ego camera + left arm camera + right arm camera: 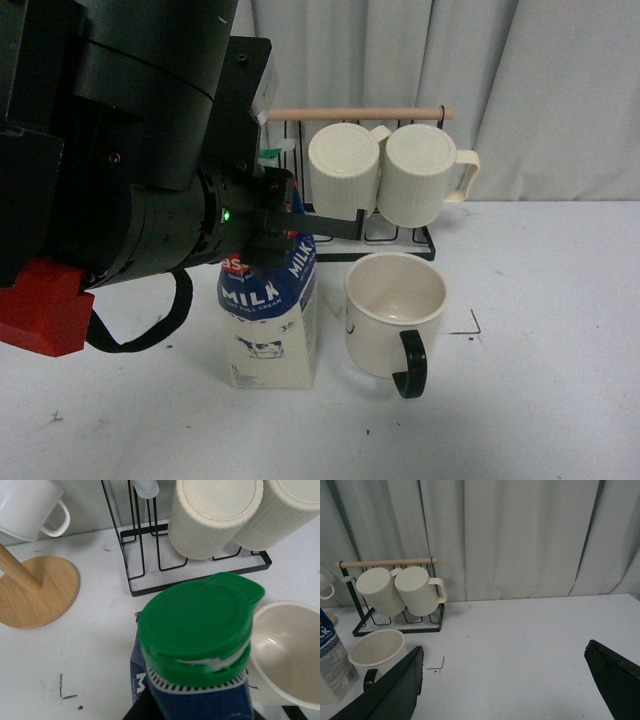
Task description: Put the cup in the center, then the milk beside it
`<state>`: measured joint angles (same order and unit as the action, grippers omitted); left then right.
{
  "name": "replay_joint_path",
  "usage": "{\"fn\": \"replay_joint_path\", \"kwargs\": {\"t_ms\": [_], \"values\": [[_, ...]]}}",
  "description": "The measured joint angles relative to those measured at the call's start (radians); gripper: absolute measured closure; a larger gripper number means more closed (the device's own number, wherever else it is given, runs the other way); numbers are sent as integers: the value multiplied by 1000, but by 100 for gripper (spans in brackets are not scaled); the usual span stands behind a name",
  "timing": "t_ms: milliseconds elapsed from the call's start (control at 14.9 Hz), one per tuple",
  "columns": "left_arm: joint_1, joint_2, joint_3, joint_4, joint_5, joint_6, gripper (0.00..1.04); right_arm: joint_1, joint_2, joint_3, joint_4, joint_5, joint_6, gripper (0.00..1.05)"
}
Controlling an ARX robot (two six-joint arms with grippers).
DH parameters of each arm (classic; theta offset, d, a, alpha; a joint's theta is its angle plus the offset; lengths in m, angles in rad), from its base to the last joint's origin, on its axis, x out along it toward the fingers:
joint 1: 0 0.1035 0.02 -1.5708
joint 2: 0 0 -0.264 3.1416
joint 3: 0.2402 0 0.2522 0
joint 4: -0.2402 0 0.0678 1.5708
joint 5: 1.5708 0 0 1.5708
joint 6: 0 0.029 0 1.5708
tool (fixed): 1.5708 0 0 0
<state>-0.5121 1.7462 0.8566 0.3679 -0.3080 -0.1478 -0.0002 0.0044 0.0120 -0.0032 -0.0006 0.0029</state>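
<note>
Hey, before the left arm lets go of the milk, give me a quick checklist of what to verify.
1. The milk stands upright on the table: ok.
2. The milk is beside the cup, with a gap showing between them: ok.
3. The cup is upright: ok.
4. The left gripper is shut on the milk's top: ok.
5. Room between the left gripper and the ribbed mugs behind it for pulling away: cannot tell.
6. The right gripper is open, empty and off to the side: ok.
</note>
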Motion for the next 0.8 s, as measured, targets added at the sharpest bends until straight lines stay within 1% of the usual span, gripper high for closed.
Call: {"fn": "replay_joint_path", "kwargs": {"t_ms": [67,268,335,469,536,603,804], "values": [[-3,-2,3,-1,9,-31,80,0,0,0,0,0,0,6],[7,-49,4,-15,41,-116,49,0,0,0,0,0,0,6],[19,-91,-24,-5,62,-153,36,0,0,0,0,0,0,6],[56,-221,-92,63,76,-167,13,0,0,0,0,0,0,6],[84,-302,-123,75,97,-167,5,0,0,0,0,0,0,6],[117,-393,-164,70,119,-165,8,0,0,0,0,0,0,6],[237,-628,-291,-19,210,-138,7,0,0,0,0,0,0,6]]}}
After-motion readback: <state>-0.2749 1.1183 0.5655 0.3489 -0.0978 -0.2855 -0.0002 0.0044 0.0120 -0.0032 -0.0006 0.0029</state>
